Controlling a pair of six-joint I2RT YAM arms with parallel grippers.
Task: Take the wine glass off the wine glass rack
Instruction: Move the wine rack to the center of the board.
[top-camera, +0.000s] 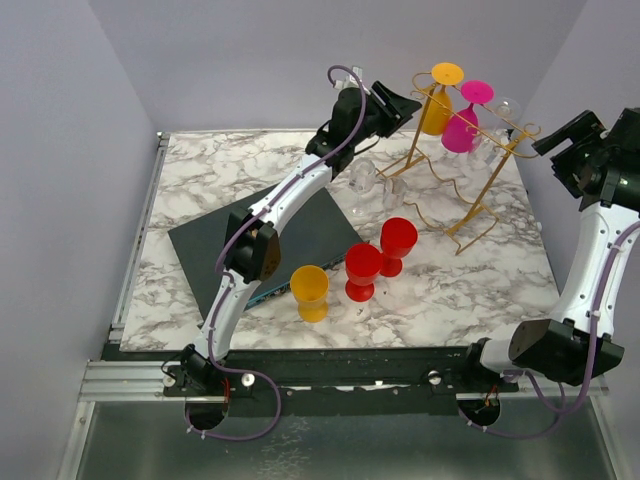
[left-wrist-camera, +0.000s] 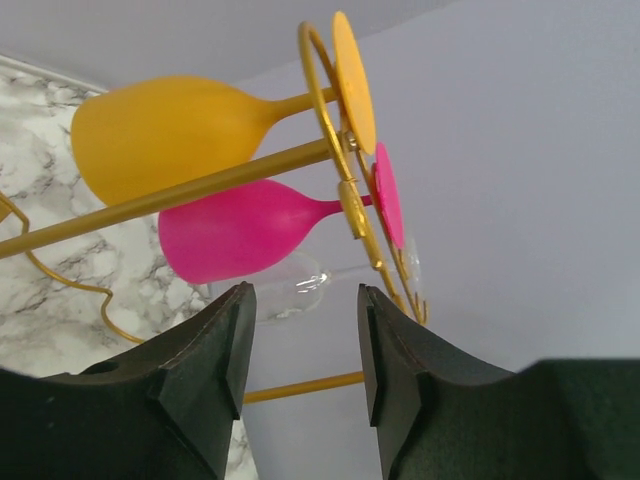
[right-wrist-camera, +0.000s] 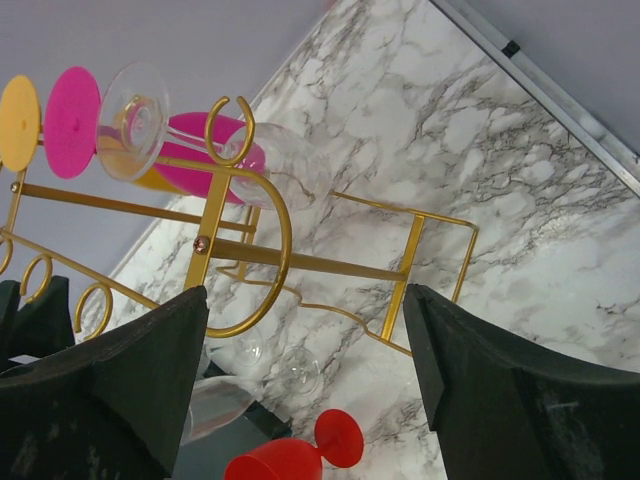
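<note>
L gripper (left-wrist-camera: 302, 310): matte black wedge-shaped fingers (left-wrist-camera: 215, 360), jaws partly apart, nothing btw them. It's raised at the left end of the wine glass rack (left-wrist-camera: 200, 188), just below and short of the hung glasses, not touching any.

The rack is thin gold metal rod and wire w/ wavy rails, round scroll ends and slanted legs. It stands on the worktop (top-camera: 480, 290) near the far right corner.

3 glasses hang bowl-down by their feet on the rack, in a row:
- orange wine glass (left-wrist-camera: 160, 130), opaque, smooth, matte, w/ a rounded bowl and flat disc foot; it's nearest the L gripper.
- pink wine glass (left-wrist-camera: 235, 235), same shape and finish, just beside the orange one.
- clear wine glass (right-wrist-camera: 285, 165), see-through, glossy, next after the pink one, toward the right end.

R gripper (right-wrist-camera: 303, 300): black fingers, scuffed grey, jaws wide and empty. It's up in the air off the worktop's right edge, facing the rack's right end, just short of it.

The worktop is white marble-look w/ grey veins. More clear glassware (top-camera: 365, 180) sits by the rack's left legs; can't tell how it lies. Nearer the front edge, mid-worktop, are 2 red goblets (top-camera: 398, 240) (top-camera: 361, 268) and a yellow goblet (top-camera: 310, 290), all upright. A dark flat mat (top-camera: 200, 245) lies left of them, turned at an angle.
</note>
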